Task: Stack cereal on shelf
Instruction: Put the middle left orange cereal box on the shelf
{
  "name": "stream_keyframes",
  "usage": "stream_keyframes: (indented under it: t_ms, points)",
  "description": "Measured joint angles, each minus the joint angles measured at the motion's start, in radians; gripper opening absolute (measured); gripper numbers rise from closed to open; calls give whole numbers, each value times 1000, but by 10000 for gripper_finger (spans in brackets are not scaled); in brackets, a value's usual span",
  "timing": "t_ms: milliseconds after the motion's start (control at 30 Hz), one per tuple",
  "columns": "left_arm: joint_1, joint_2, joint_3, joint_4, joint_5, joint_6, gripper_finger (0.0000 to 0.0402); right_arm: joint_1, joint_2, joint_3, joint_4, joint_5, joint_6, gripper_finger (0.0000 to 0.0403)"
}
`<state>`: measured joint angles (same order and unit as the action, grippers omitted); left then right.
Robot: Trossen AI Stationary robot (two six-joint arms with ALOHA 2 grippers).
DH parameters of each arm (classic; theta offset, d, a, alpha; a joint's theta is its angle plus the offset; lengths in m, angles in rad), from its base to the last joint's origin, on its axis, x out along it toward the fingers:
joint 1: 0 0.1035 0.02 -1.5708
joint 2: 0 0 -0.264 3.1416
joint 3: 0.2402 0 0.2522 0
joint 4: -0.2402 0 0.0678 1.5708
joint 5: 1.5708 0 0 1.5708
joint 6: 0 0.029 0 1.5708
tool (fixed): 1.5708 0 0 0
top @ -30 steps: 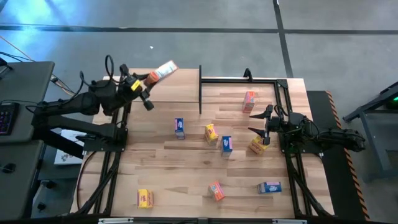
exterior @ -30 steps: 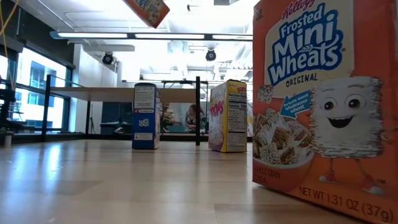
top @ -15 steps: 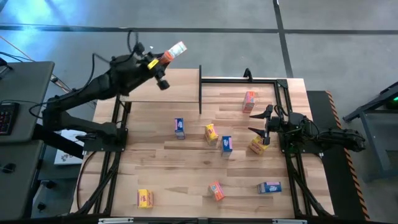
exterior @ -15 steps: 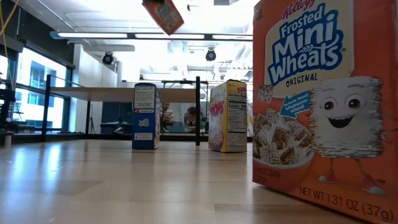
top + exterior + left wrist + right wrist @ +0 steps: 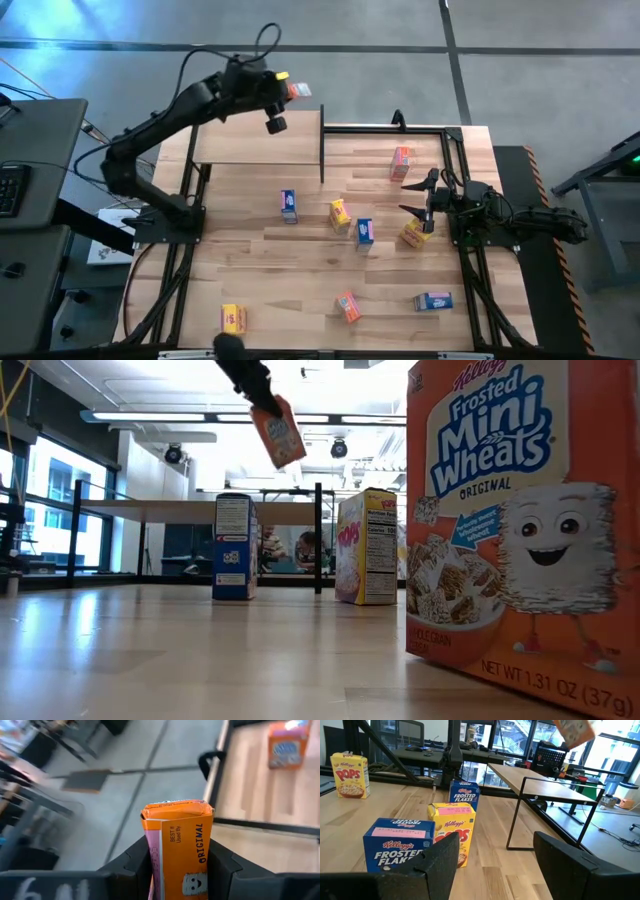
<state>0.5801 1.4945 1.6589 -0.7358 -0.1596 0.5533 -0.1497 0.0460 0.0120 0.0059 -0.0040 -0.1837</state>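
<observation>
Left gripper (image 5: 283,93) clamped on an orange cereal box (image 5: 297,91), held high, seemingly just past the shelf (image 5: 255,148) far edge. Carry step under way; next, lowering onto the plank. Right gripper (image 5: 413,196) parked apart above the desk (image 5: 300,270).

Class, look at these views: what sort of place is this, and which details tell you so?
Probably a robotics lab or open workshop. A wooden table carries two fixed robot arms and scattered cereal boxes; behind it are ceiling strip lights, large windows and desks with equipment.
</observation>
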Motion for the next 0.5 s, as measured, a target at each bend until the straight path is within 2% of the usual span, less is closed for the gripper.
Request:
stream_keyframes:
  t_ms: [500]
  points:
    - [10, 182, 141, -268, 129, 27, 120, 0, 0, 0, 0, 0, 0, 248]
